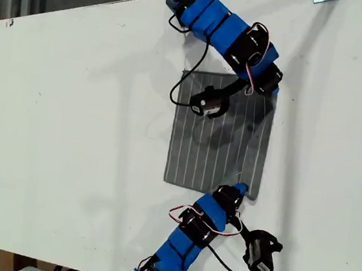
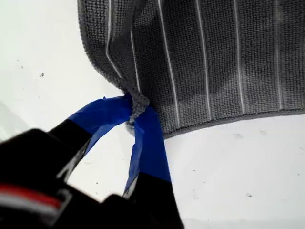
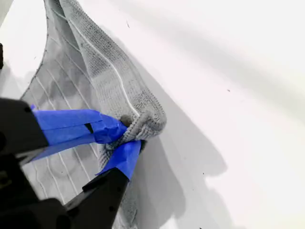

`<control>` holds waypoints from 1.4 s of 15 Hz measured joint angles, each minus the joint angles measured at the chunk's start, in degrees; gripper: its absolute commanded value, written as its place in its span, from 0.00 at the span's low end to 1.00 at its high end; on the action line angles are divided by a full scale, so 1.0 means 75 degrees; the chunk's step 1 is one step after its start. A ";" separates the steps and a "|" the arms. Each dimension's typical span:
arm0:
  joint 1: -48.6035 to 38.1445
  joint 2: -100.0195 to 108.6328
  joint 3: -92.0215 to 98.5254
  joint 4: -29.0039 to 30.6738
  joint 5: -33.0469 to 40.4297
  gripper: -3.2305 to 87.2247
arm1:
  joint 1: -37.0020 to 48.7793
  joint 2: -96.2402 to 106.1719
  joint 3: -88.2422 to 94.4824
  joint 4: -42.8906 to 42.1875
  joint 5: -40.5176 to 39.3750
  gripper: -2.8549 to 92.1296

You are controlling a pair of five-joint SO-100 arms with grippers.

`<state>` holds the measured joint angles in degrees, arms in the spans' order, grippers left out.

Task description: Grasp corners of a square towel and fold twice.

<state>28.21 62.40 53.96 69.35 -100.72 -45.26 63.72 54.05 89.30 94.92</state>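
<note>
Now pinching towel (image 1: 220, 140) corners with both tools, first (image 2: 135, 116) and second (image 3: 129, 130); next, lifting together toward exterior view's left for first fold.

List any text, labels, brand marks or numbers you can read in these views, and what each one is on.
None: no readable text, label, brand or number shows in any view.
The towel carries only pale stripes.
My first gripper and my second gripper show plain blue tape and black parts, unmarked.
The white table has only small dark specks, not writing.
</note>
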 measured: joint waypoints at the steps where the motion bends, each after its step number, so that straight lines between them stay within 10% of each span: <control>1: 0.0012 0.0023 -0.0012 -0.0012 -0.0023 0.03 | 0.0023 0.0000 0.0000 0.0000 0.0000 0.03; 21: -0.3375 0.1500 0.1723 0.1195 0.1945 0.03 | 0.3539 0.3035 0.3879 0.2484 0.0070 0.03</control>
<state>2.90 73.65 66.88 78.31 -86.13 -18.72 86.48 83.14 107.93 95.45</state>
